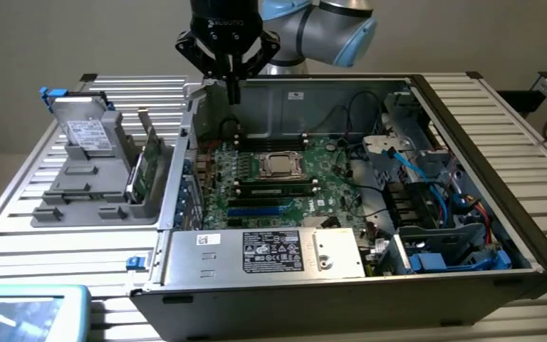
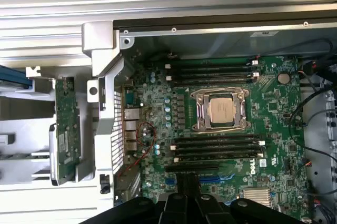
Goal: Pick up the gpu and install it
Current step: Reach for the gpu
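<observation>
The gpu (image 1: 146,165) stands on edge in a grey holder (image 1: 93,206) on the slatted table, at the exterior view's left of the open computer case (image 1: 464,142). In the wrist view the gpu (image 2: 67,129) shows as a narrow green board outside the case wall. My gripper (image 1: 233,91) hangs above the case's back left corner, over the motherboard (image 1: 283,178), with its fingers together and nothing between them. It is well apart from the gpu. The wrist view shows my gripper (image 2: 188,186) shut above the motherboard (image 2: 221,129) near the blue slots.
A silver hard drive (image 1: 87,134) with blue tabs stands in the same holder behind the gpu. Inside the case are a power supply (image 1: 273,253), drive cage and cables (image 1: 426,206). A blue-rimmed touchscreen (image 1: 26,313) sits at the front left corner.
</observation>
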`<action>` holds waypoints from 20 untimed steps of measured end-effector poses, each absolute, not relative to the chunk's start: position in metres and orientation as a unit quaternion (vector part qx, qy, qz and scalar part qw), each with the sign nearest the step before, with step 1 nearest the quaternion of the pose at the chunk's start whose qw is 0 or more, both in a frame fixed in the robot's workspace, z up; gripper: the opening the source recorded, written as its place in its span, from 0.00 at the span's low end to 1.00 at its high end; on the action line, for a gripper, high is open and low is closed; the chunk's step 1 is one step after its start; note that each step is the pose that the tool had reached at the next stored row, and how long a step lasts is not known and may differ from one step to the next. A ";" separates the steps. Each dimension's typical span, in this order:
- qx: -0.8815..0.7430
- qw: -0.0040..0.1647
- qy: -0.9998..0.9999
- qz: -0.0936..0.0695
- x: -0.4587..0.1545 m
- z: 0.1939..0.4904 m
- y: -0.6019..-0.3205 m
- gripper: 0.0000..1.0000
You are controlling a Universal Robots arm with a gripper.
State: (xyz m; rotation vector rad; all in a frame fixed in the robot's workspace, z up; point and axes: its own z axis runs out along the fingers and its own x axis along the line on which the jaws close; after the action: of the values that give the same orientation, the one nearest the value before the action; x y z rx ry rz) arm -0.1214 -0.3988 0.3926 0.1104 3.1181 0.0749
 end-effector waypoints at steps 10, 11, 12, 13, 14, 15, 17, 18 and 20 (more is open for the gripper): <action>0.035 0.010 0.999 0.024 -0.161 0.391 -0.399 0.12; 0.035 0.010 0.999 0.024 -0.166 0.391 -0.399 0.12; 0.035 0.010 0.999 0.024 -0.170 0.391 -0.399 0.12; 0.035 0.010 0.999 0.024 -0.175 0.391 -0.400 0.12; 0.035 0.010 0.999 0.024 -0.179 0.391 -0.400 0.12; 0.035 0.010 0.999 0.024 -0.184 0.391 -0.400 0.12; 0.035 0.010 0.999 0.024 -0.193 0.391 -0.400 0.12; 0.035 0.010 0.999 0.024 -0.198 0.390 -0.400 0.12; 0.035 0.010 0.999 0.024 -0.207 0.390 -0.400 0.12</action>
State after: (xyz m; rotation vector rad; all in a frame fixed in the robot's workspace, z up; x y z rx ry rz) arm -0.2070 -0.3996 0.3896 0.1105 3.1180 0.0751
